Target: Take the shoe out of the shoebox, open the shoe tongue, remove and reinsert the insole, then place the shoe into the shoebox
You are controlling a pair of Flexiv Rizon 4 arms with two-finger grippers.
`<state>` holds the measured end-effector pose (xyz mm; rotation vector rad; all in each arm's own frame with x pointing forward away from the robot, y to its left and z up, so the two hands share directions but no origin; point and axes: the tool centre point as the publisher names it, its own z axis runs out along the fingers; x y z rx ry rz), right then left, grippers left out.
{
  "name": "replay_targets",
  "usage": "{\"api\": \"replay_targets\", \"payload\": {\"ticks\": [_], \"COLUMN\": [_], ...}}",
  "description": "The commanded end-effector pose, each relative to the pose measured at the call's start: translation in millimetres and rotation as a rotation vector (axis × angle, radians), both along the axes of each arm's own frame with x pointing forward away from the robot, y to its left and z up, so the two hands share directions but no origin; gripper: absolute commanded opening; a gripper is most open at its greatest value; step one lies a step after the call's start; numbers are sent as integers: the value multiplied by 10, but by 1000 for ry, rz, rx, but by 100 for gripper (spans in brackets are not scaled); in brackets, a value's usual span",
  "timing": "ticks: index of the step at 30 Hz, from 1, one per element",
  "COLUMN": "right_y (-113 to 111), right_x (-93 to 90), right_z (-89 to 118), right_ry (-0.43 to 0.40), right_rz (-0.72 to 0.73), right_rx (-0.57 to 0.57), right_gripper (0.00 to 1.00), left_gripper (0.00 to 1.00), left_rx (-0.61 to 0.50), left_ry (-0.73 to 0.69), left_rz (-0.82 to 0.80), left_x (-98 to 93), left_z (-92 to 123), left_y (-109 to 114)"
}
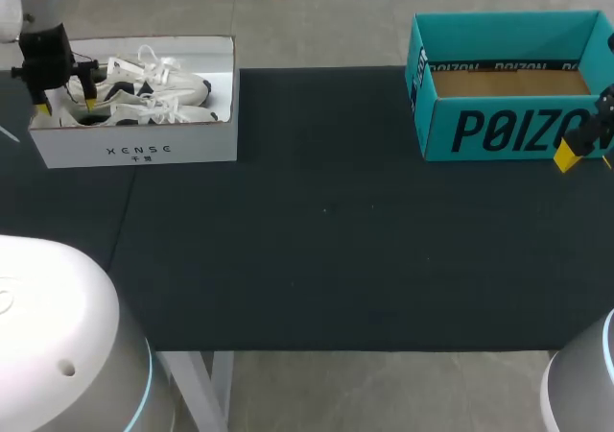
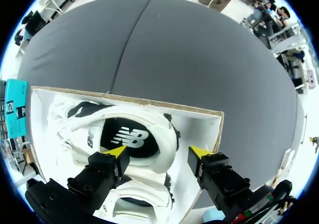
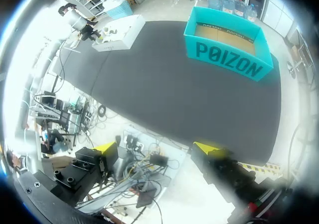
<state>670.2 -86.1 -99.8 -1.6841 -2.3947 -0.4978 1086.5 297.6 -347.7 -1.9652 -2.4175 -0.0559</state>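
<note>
Right over the heel end of the white shoebox (image 2: 129,100) hangs the left gripper (image 2: 158,152), its jaws spread wide. One yellow tip sits above the dark insole (image 2: 127,137) inside the shoe (image 2: 167,134). The other is out past the heel, over the strip of box floor between heel and end wall. The heel collar thus lies between the fingers with neither pad seen pressing on it. That stance looks like a set-up for pinching the heel and lifting the shoe clear, so I judge the first step, taking it out, is not yet done.

The shoe is white with a padded collar, and its toe points toward the far end of the shoebox, where loose white laces bunch. It lies on the side of the box nearer the robot. A second shoe (image 2: 134,199), also white, lies close alongside it, farther from the printed front wall.

Beyond the shoebox's open end stretches the black mat (image 1: 326,240), bare cloth that looks kept free as a working space for the tongue and insole.

Well apart from the shoebox, at the mat's opposite end, stands a teal box (image 1: 508,130), open-topped with a brown floor and nothing in it. Farther still, the right gripper (image 3: 157,147) is parked off the table's edge, jaws wide and holding nothing.
</note>
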Motion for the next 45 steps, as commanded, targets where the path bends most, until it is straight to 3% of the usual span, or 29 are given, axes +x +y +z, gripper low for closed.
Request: {"api": "replay_targets", "payload": {"ticks": [1,7,12,13,15,17,18,28,29,30,34,45], "right_y": [6,6,6,6,6,6,6,6,6,6,6,6], "right_x": [22,22,22,22,22,22,22,22,22,22,22,22], "right_z": [2,2,2,2,2,2,2,2,2,2,2,2], "right_ry": [5,5,5,5,5,5,5,5,5,5,5,5], "right_rz": [1,1,1,1,1,1,1,1,1,1,1,1], "right_rx": [-1,-1,-1,-1,-1,-1,-1,-1,-1,-1,-1,-1], "right_gripper": [100,100,100,100,100,100,100,100,100,100,100,100], "left_gripper": [74,82,73,57,46,17,13,12,9,0,0,0], "left_rx": [1,2,-1,-2,-1,0,2,4,4,4,5,9], "left_ry": [-2,-3,-7,-6,-6,-5,-4,6,5,4,0,-72], "left_rz": [-5,-8,-4,-2,1,5,6,13,12,12,12,22], "left_x": [-25,-52,-67,-68,-69,-71,-72,-74,-74,-73,-70,-110], "left_z": [-2,-2,7,5,-8,-25,-37,-109,-110,-110,-90,215], "left_y": [-19,-30,-30,-30,-22,-15,-10,37,42,49,76,127]}}
